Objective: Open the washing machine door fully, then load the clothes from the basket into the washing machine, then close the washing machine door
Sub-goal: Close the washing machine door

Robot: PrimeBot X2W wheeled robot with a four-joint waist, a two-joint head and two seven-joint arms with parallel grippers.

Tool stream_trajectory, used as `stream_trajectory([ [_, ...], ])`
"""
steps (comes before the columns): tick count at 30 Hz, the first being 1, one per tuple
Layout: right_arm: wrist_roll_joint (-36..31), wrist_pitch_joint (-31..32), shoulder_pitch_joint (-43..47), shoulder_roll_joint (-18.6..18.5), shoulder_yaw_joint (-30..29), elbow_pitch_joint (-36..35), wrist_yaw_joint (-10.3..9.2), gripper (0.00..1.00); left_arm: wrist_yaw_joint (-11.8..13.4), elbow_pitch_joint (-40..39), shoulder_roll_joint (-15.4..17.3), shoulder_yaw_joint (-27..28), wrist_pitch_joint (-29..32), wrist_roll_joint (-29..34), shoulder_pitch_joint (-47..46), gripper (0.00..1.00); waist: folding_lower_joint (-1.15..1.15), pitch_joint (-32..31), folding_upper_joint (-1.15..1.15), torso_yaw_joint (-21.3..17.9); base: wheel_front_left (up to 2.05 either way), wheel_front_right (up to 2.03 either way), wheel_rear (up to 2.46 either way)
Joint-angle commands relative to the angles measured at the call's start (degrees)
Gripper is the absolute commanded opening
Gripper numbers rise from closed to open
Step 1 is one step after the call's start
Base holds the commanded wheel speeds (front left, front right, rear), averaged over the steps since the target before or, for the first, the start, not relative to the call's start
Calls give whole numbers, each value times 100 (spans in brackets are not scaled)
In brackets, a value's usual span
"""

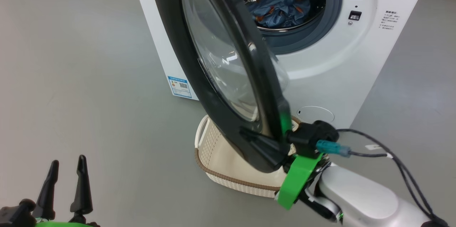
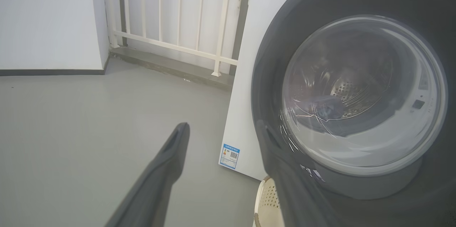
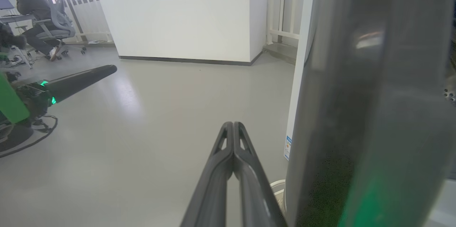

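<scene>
The washing machine (image 1: 356, 63) stands with its door (image 1: 167, 13) swung partway out toward me, glass bowl facing right. Light-blue clothes (image 1: 281, 6) with orange figures lie in the steel drum. Under the door's lower edge sits the basket (image 1: 224, 155), partly hidden by the door; its corner shows in the left wrist view (image 2: 267, 202). My right gripper (image 1: 249, 135) is shut with nothing in it, its fingers (image 3: 233, 138) lying along the outer face of the door's lower rim (image 3: 356, 113). Low at the left, well clear of the door, my left gripper (image 1: 67, 170) stands open and empty.
Grey floor (image 1: 71, 59) spreads to the left of the machine. A blue label (image 1: 180, 86) and a round cap (image 1: 315, 114) mark the washer's front. A white railing (image 2: 178, 16) stands behind it. A person on an office chair (image 3: 32, 9) sits far off. A black cable (image 1: 392, 159) trails from my right wrist.
</scene>
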Motion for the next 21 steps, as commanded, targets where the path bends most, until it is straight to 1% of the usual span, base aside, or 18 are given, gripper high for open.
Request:
stream_trajectory([
  [1, 71, -29, -68, -80, -146, -21, -2, 0, -20, -97, 159, 193, -37, -24, -275, 100, 0, 19, 0, 10, 0, 0, 0],
  [5, 36, -29, -57, -215, -430, 62, -2, 0, -20, -108, 161, 208, -37, -41, -294, 100, 0, 104, 0, 16, 0, 0, 0],
  [12, -102, -29, -144, -438, -1137, 196, -2, 0, -20, -133, 206, 180, -37, -96, -382, 100, 0, 404, 0, -21, 0, 0, 0],
  [21, -197, -29, -772, -773, -1567, 593, -2, 0, -20, -179, 285, 81, -37, -191, -727, 100, 0, 1034, 0, 32, 0, 0, 0],
])
